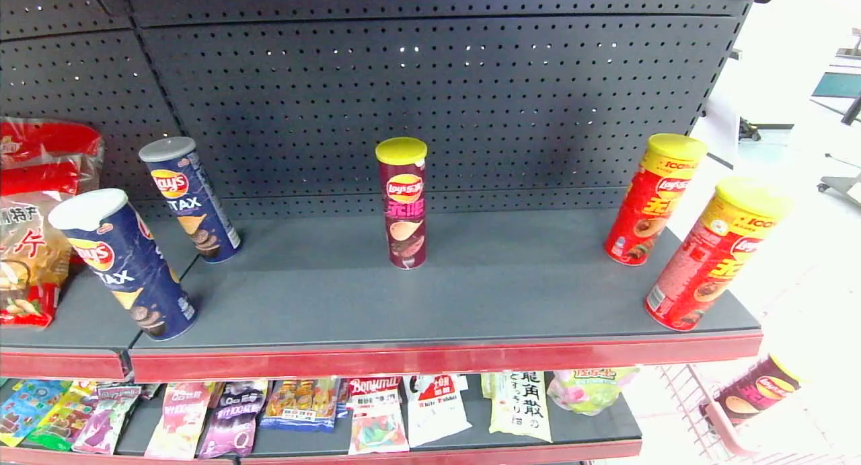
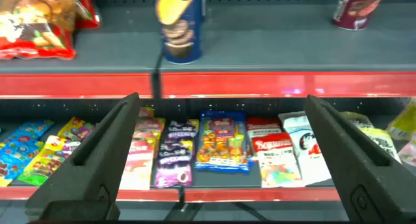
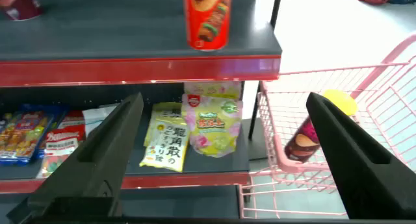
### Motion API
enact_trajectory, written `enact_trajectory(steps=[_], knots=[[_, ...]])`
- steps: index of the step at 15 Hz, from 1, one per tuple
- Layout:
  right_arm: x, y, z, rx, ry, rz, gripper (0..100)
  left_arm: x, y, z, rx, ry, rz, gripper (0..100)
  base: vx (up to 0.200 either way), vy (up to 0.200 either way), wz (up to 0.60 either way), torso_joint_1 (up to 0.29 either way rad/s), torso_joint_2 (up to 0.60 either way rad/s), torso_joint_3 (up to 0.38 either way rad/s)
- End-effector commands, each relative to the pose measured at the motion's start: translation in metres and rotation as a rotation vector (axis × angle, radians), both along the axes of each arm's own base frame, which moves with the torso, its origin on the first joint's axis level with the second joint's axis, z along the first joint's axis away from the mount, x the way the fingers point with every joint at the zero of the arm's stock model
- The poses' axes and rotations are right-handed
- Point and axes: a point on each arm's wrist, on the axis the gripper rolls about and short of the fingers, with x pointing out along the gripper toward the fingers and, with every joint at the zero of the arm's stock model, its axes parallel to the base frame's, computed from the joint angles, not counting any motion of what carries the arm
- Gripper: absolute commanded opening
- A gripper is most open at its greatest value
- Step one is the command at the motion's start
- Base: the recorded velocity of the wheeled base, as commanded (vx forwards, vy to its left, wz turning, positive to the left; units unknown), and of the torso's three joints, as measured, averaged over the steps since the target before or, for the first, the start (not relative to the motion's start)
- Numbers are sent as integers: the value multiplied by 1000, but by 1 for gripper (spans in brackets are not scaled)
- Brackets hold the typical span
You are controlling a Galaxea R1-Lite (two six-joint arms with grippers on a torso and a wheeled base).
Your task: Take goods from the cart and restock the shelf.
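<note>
Hands are spread wide, left hand (image 2: 222, 100) and right hand (image 3: 224, 100), holding nothing. Next I think I must grab the dark can (image 1: 753, 387) in the cart (image 1: 723, 430) at four o'clock.

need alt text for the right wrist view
The open right gripper faces a red-edged shelf and a pink cart holding a maroon chip can. A red chip can stands on the shelf, above snack packets on a lower shelf.
</note>
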Motion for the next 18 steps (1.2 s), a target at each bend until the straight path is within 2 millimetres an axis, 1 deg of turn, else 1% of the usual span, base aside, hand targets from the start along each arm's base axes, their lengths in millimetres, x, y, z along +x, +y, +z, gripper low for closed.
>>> enact_trajectory(steps=[1,15,18], knots=[[0,0,0,0,0,0,100,0,0,0,0,2,1,100,0,-200,0,2,7,2],[0,0,0,0,0,3,100,0,0,0,1,2,0,100,0,-200,0,3,3,0],[0,0,0,0,0,1,100,0,0,0,-3,2,1,100,0,0,0,0,0,0]])
